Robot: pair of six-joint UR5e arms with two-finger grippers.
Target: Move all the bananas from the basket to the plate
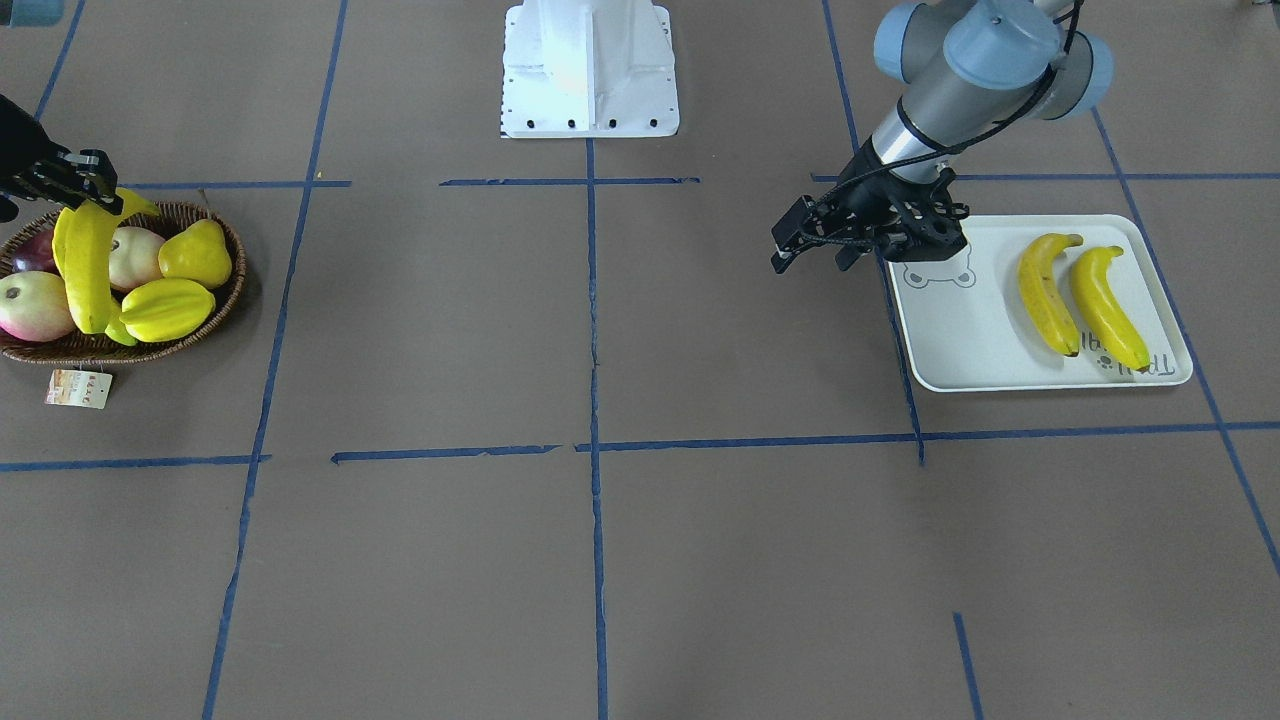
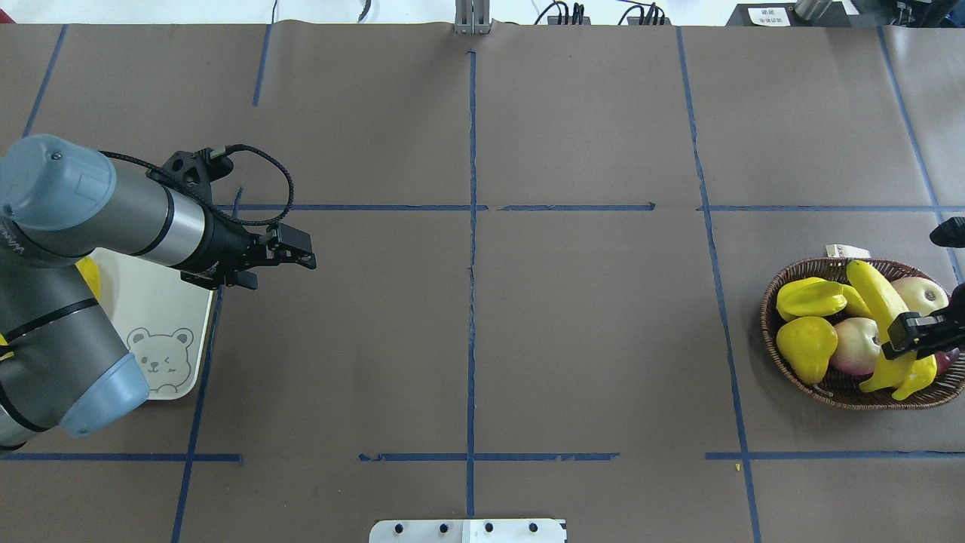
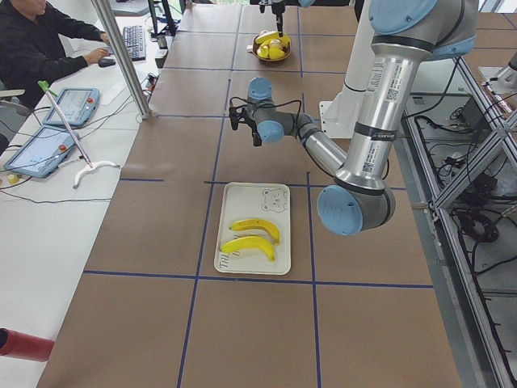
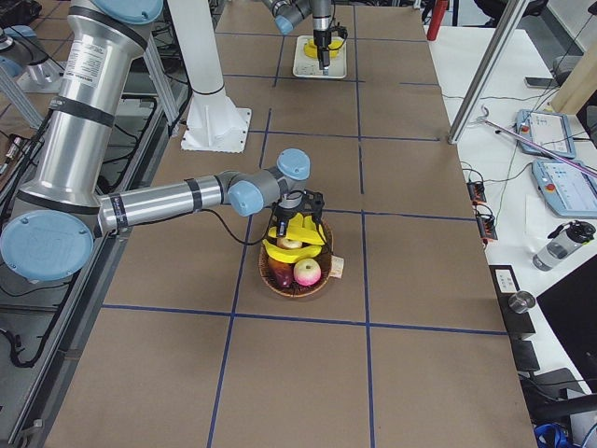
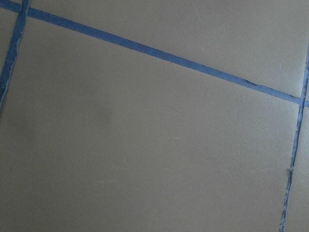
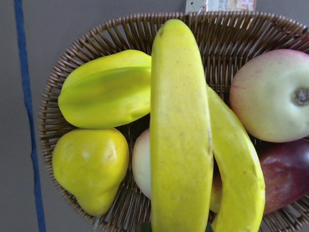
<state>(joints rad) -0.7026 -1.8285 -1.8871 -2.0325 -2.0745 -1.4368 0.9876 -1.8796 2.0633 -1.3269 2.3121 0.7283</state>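
Well, the basket [image 1: 100,350] is crowded. A ridged starfruit [image 1: 165,308], a yellow pear [image 1: 197,252], a pink-flushed apple [image 1: 30,305], a paler apple [image 1: 135,258] and a dark red fruit [image 1: 35,255] pack round the bananas in it. A paper tag [image 1: 77,388] lies on the desk [image 1: 600,560] just beside its rim.

The right end effector [image 1: 92,185] is pinching the upper banana [image 1: 85,265] near its robot-side end. That banana lies over the other fruit, its long axis running from the robot toward the operators' side. The lower banana [image 6: 236,179] sits alongside and partly beneath it, pointing much the same way, and is mostly hidden in the front view. I cannot tell whether the pinched banana is clear of the fruit below.

Well apart, on the robot's left, the plate [image 1: 960,330] carries two bananas [image 1: 1045,295] side by side and nearly parallel, their far ends over the grey lettering. The left end effector [image 1: 788,245] hovers above bare desk near the plate's bear-print end. Its fingers look spread and empty. In the overhead view the left arm covers much of the plate, and the left wrist view shows only brown paper and blue tape lines [image 5: 159,53].
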